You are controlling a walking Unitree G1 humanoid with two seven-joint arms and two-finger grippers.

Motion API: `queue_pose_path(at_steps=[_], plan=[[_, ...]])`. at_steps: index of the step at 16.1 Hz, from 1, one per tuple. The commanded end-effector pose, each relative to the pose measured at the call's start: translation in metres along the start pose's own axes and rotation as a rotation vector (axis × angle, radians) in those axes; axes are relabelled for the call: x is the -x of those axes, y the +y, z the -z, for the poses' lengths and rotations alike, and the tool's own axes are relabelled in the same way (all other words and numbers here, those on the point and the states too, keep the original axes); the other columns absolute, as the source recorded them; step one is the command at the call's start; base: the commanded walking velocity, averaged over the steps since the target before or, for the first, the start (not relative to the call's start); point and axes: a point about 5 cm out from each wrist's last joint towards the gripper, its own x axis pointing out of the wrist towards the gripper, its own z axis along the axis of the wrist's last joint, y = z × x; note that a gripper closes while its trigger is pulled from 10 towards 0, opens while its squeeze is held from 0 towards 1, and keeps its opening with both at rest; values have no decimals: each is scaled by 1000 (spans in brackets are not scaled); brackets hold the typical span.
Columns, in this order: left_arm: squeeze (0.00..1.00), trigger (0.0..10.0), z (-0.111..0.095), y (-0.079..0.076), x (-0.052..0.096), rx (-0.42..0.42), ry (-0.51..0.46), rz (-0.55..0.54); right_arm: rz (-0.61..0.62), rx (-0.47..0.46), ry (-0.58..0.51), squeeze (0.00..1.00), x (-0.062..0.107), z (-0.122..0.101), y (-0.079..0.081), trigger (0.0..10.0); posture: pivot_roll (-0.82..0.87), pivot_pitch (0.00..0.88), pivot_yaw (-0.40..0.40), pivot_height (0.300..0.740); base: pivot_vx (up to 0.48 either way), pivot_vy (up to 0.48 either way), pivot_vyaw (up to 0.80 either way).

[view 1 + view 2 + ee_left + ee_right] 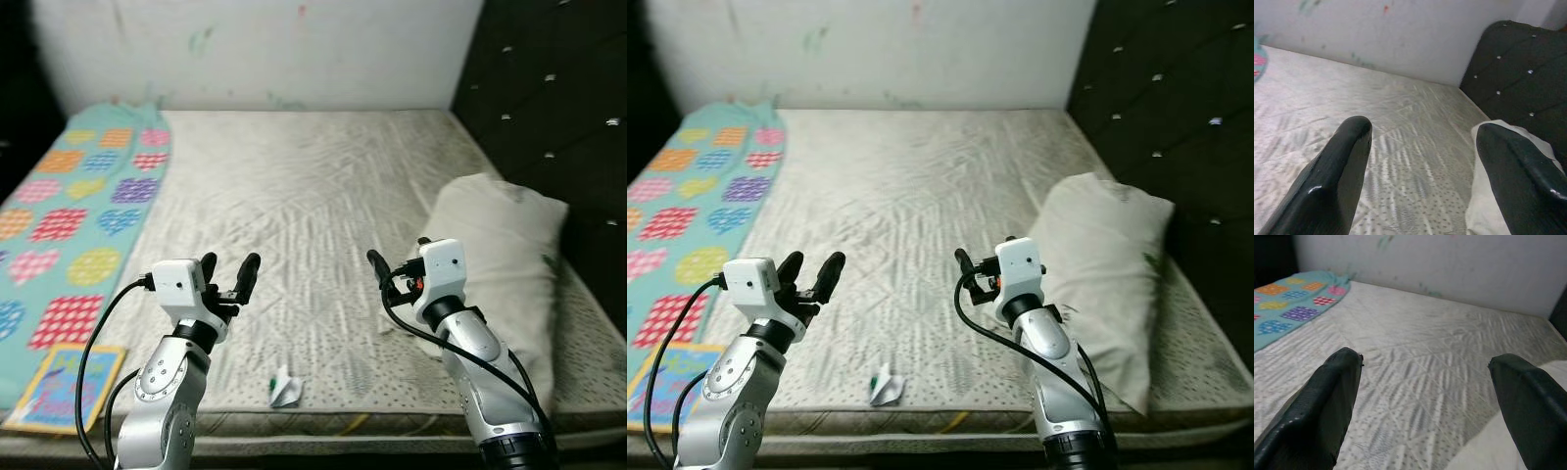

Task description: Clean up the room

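Observation:
A crumpled white paper scrap (285, 389) lies near the mattress's (304, 186) front edge, between my two arms. At the front left corner a colourful children's book (67, 387) rests flat on the bed. A teal blanket (69, 215) with hearts and checked patches covers the left strip of the bed. Along the right side lies a white pillow (500, 255). My left gripper (228, 266) is held open above the mattress, up and left of the scrap, with nothing between its fingers. My right gripper (398, 253) is open and empty beside the pillow's near end.
A black tufted headboard (549, 88) runs along the right side of the bed, and a marked white wall (265, 49) closes the far end. The bare quilted mattress stretches ahead of both grippers.

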Motion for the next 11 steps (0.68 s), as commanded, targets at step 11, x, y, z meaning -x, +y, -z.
queue_pose_path(at_steps=[11], plan=[[0, 10000, 1, 2, -1, 8, 12, -5, -13, 18, -16, 0, -1, -3, 4, 10000, 8, 7, -9, 740, 0, 218, 247]])
